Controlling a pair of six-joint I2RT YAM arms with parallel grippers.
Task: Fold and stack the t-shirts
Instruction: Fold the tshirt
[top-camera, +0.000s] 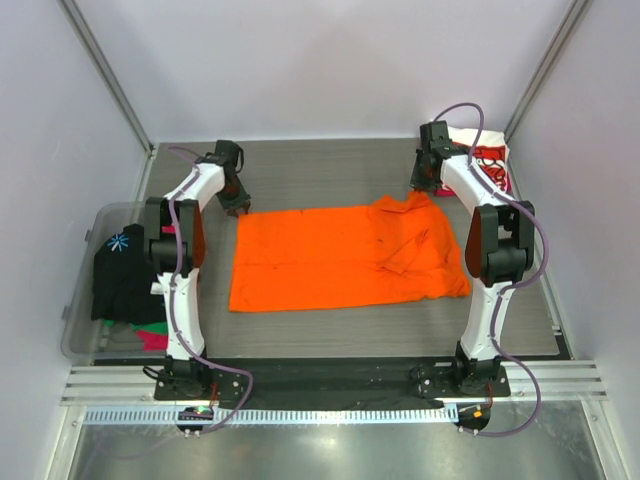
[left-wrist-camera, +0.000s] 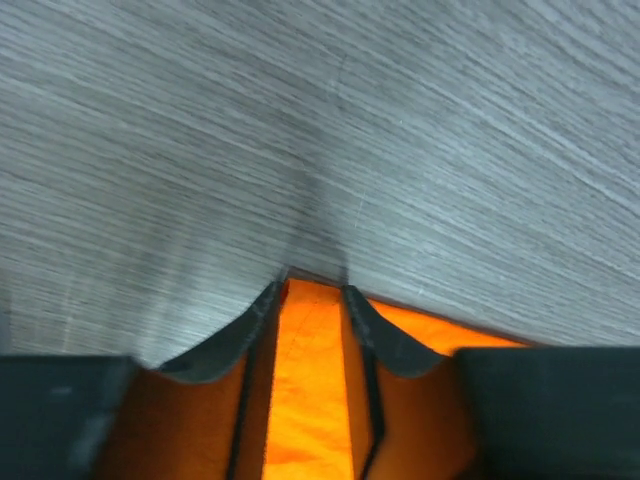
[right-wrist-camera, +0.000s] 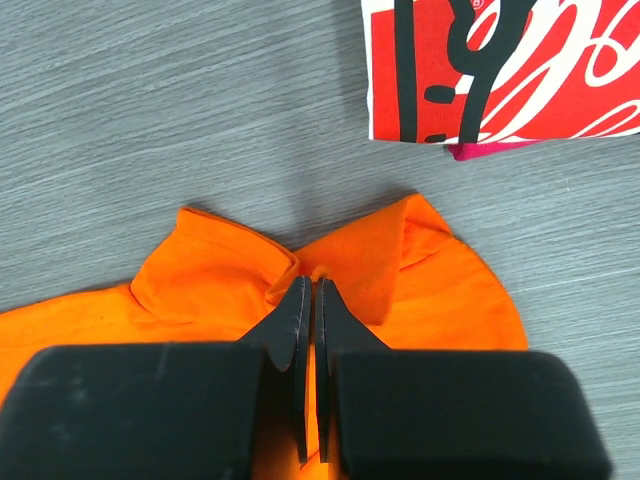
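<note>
Orange t-shirt spread flat | left hand closing on its far-left corner | right hand clamped on far-right edge

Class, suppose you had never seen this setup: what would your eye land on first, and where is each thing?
The bright orange t-shirt dominates, spread across the middle of the table, with the left gripper and right gripper along its far edge. Next comes the folded red-and-white t-shirt at the far right, then the black t-shirt in the clear bin on the left.
</note>
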